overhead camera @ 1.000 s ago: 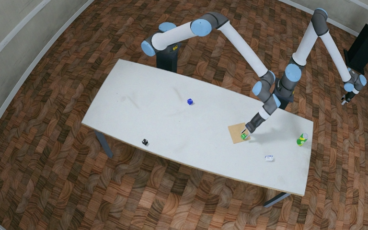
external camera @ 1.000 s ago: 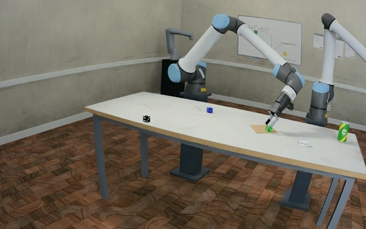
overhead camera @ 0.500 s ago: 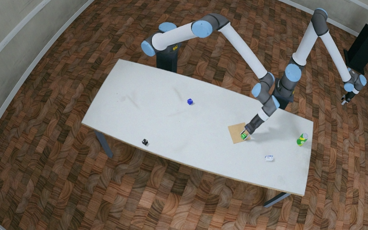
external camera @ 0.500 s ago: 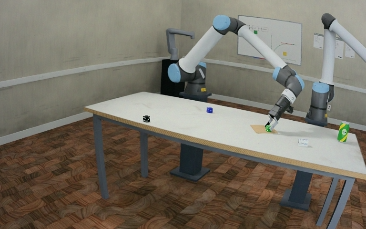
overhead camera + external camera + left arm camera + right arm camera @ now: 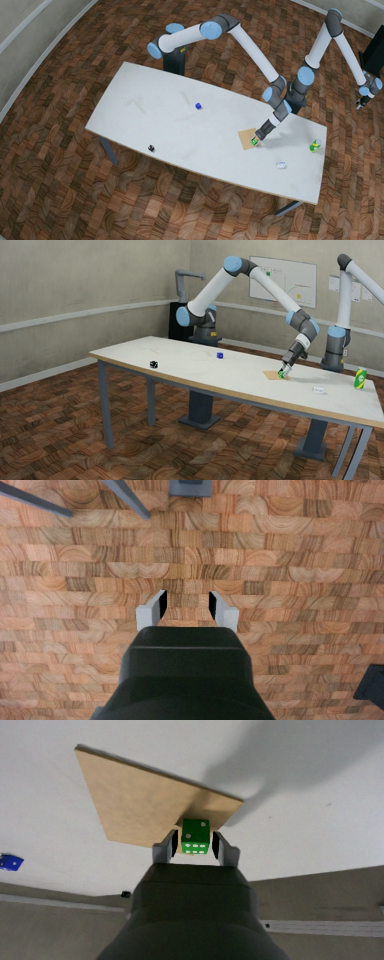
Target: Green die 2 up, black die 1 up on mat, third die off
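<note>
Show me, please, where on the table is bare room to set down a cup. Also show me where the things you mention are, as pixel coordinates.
Bare room lies between the blue die (image 5: 198,106) (image 5: 219,355) (image 5: 11,862) and the tan mat (image 5: 244,139) (image 5: 271,375) (image 5: 130,800). It is crowded at the mat, where the right gripper (image 5: 255,141) (image 5: 283,372) (image 5: 195,839) straddles the green die (image 5: 254,142) (image 5: 280,374) (image 5: 195,834).

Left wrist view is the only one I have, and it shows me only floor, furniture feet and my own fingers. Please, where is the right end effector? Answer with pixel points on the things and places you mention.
Observer: The right end effector (image 5: 255,142) (image 5: 282,373) (image 5: 195,839) is at the mat (image 5: 245,138) (image 5: 271,375) (image 5: 130,795), its fingers around the green die (image 5: 254,142) (image 5: 280,374) (image 5: 195,834).
Operator: And the black die, is it on the mat?
Observer: No, the black die (image 5: 151,148) (image 5: 153,364) (image 5: 125,894) is off it, near a long table edge.
Operator: Is the third die also off?
Observer: Yes, the blue die (image 5: 198,106) (image 5: 219,355) (image 5: 11,862) is on the bare tabletop.
</note>
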`<state>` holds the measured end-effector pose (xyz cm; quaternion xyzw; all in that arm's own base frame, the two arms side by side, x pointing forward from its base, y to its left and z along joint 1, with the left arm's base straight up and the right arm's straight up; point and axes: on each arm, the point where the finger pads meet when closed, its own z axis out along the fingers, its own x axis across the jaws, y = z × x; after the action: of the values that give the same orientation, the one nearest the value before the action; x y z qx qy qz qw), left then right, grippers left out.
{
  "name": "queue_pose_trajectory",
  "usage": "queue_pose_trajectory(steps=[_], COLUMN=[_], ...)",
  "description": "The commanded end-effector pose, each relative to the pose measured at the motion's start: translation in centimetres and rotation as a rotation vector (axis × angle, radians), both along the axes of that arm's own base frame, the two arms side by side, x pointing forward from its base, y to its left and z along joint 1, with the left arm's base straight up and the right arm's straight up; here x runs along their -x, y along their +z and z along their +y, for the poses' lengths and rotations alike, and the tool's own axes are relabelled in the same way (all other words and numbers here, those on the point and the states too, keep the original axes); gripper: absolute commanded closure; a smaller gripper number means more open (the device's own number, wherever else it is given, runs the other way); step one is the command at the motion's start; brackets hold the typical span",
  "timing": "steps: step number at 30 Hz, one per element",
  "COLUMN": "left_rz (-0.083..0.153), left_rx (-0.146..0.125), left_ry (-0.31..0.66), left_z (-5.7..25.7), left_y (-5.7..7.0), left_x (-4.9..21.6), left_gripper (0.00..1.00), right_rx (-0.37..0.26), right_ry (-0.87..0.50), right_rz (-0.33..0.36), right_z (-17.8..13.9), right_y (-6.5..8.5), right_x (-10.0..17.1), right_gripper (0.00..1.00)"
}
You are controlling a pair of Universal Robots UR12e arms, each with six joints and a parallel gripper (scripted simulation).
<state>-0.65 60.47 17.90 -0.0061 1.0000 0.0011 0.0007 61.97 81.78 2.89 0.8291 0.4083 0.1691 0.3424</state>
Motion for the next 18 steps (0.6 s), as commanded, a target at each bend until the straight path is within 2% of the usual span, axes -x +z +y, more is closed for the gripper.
queue_pose_trajectory(steps=[1,14,15,18], left_rz=[0.001,0.001,0.001,0.001], left_rx=[0.002,0.002,0.002,0.002], left_ry=[0.002,0.002,0.002,0.002], left_z=[-0.08,-0.08,-0.08,-0.08], left_y=[-0.19,-0.19,-0.19,-0.19], left_x=[0.20,0.20,0.20,0.20], left_gripper=[0.00,0.00,0.00,0.00], right_rx=[0.002,0.002,0.002,0.002], right_ry=[0.001,0.001,0.001,0.001], right_rz=[-0.001,-0.001,-0.001,-0.001], right_z=[-0.06,-0.06,-0.06,-0.06], right_y=[-0.18,-0.18,-0.18,-0.18], right_x=[0.11,0.11,0.11,0.11], right_gripper=[0.13,0.13,0.43,0.43])
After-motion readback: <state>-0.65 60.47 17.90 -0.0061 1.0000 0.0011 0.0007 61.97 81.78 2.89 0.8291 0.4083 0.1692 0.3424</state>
